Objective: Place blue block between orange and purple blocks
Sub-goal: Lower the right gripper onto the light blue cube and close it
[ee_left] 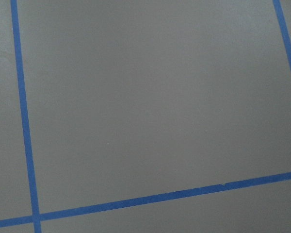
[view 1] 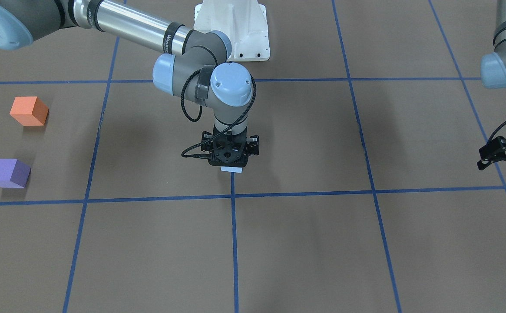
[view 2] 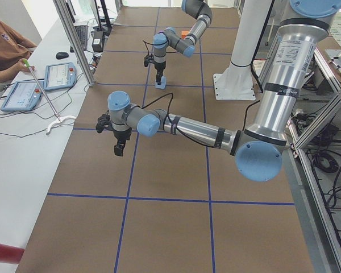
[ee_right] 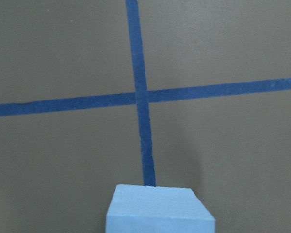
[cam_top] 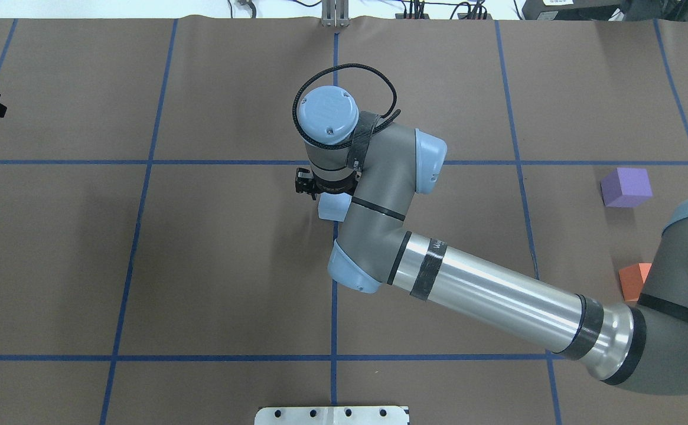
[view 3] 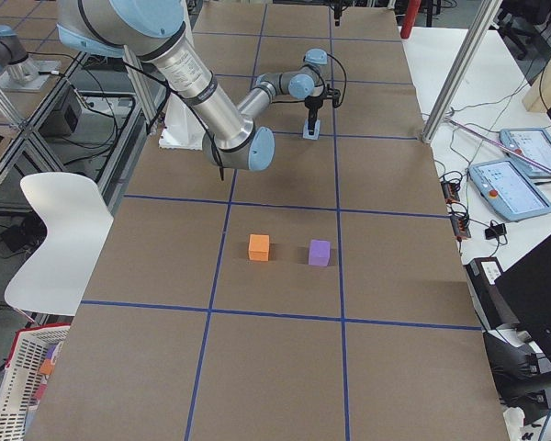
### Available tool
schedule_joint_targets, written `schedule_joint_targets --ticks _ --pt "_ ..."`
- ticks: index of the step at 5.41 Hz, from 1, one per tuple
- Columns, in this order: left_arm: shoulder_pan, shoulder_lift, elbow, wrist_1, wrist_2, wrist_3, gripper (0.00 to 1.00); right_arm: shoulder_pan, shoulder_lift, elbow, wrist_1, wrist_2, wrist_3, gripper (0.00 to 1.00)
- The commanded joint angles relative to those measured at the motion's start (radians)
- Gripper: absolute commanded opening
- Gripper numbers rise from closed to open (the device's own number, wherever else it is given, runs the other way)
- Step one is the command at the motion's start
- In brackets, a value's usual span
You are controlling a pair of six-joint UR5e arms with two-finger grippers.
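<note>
The light blue block [view 1: 232, 170] sits near the table's middle on a blue tape line, right under my right gripper [view 1: 231, 161]. The gripper points straight down over it. The block's top fills the bottom of the right wrist view [ee_right: 160, 209]. The fingers are hidden by the gripper body, so I cannot tell if they are shut on the block. The orange block [view 1: 29, 111] and the purple block [view 1: 8, 173] stand apart on the robot's right side, with a gap between them. My left gripper [view 1: 502, 160] hangs open and empty far off on the other side.
The brown table [view 1: 305, 243] carries a grid of blue tape lines. The robot's white base [view 1: 232, 30] stands at the table's back edge. The left wrist view shows only bare table and tape. An operator [view 2: 3, 48] sits beside the table with tablets.
</note>
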Motion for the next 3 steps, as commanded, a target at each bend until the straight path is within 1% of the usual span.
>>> schedule_joint_targets --ticks 1,2,3 --pt "-0.003 0.000 0.000 -0.001 0.000 0.000 1.00 0.000 0.002 -0.019 0.006 0.002 0.010 0.96" --pt "0.000 0.000 0.002 0.000 0.000 0.000 1.00 0.000 0.008 -0.019 0.006 0.005 0.028 0.69" --pt "0.000 0.000 0.000 0.000 0.000 0.000 1.00 0.000 0.014 -0.018 0.008 0.008 0.080 0.01"
